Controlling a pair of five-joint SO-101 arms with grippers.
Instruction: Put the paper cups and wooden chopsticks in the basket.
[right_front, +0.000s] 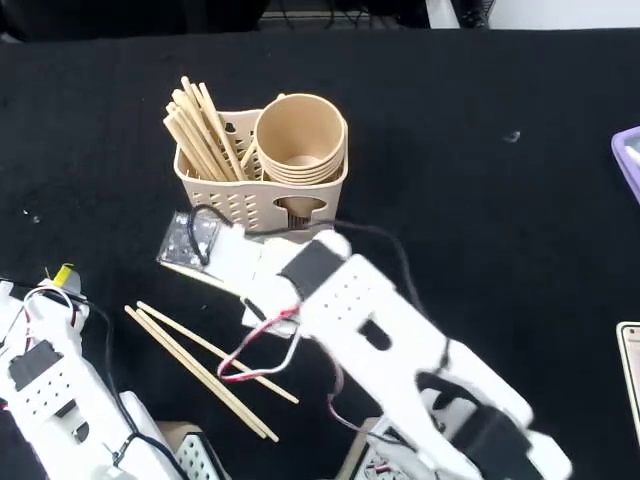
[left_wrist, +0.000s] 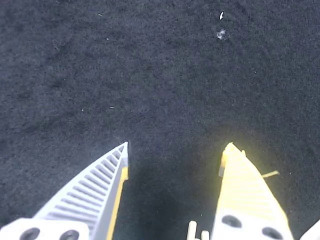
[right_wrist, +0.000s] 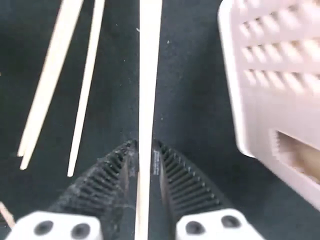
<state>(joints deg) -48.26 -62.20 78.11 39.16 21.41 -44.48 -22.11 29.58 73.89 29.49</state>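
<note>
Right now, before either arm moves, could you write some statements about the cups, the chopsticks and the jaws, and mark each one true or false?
1. The paper cups stand stacked inside the basket. True.
2. Every wooden chopstick is already in the basket. False: several loose chopsticks lie on the black cloth in front of it.
3. The right jaws are shut on a single chopstick. True.
4. The left jaws hold a paper cup. False: they stand open above bare cloth, with nothing between them.
</note>
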